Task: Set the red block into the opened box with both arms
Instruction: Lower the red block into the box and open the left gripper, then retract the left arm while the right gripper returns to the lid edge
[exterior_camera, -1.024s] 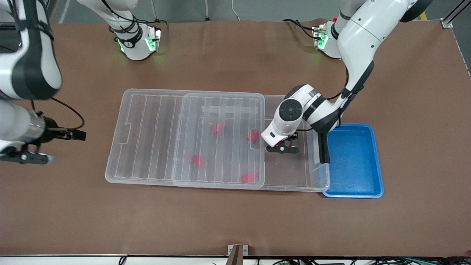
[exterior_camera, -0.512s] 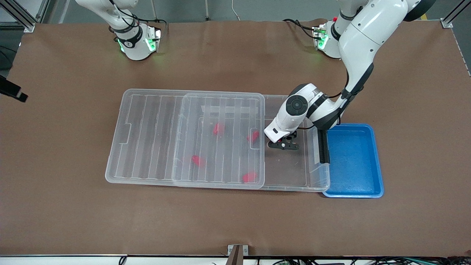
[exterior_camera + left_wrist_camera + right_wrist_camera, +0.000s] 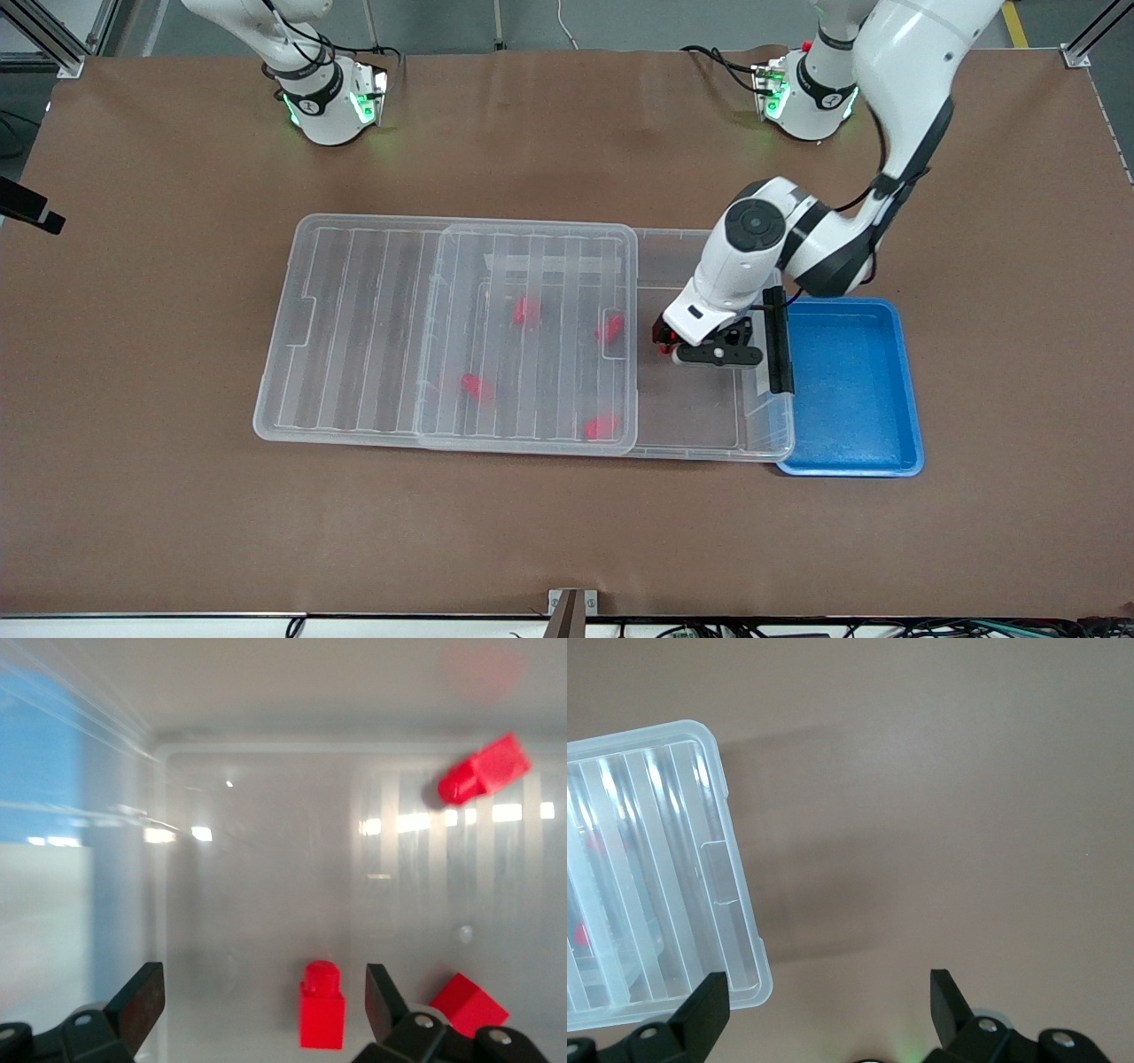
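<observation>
Left tool [image 3: 257,1010], jaws apart, over the box's [image 3: 762,443] uncovered end; red block [image 3: 321,1017] lies released on the floor between them, delivery apparently done. Right tool [image 3: 824,1005], open, waits over the counter [image 3: 939,815]

A brown mat [image 3: 567,532] covers the whole table, creased faintly near the top edge. Past its upper edge runs a grey floor [image 3: 620,22] with a white cable [image 3: 567,25] and a yellow stripe [image 3: 1021,34]. Metal frame posts [image 3: 53,40] stand at the corners. A small metal bracket [image 3: 571,602] sits at the lower edge.
</observation>
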Robot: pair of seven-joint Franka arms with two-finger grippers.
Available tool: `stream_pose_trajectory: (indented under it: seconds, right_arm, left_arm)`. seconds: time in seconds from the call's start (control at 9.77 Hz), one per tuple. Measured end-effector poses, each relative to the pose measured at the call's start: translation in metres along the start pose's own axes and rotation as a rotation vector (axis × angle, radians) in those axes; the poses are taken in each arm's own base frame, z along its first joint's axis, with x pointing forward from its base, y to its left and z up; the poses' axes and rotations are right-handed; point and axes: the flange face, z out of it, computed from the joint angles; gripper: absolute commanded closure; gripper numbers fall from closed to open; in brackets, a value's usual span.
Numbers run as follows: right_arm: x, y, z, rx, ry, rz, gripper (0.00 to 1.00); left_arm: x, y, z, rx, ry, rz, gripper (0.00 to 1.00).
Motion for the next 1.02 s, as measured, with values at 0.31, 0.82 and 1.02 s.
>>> stream_pose_trajectory:
  seconds: [0.31, 0.82, 1.02]
  right_arm:
    - [0.000, -0.001, 0.001, 0.000, -0.004, -0.005, 0.00]
    - [-0.001, -0.004, 0.001, 0.000, -0.009, -0.014, 0.00]
    - [-0.001, -0.004, 0.001, 0.000, -0.009, -0.015, 0.00]
  left_arm:
    - [0.024, 0.000, -0.085, 0.041, -0.049, -0.052, 0.00]
    - [0.050, -0.037, -0.148, 0.099, -0.130, -0.121, 0.00]
    - [0.052, -0.059, -0.168, 0.104, -0.155, -0.094, 0.00]
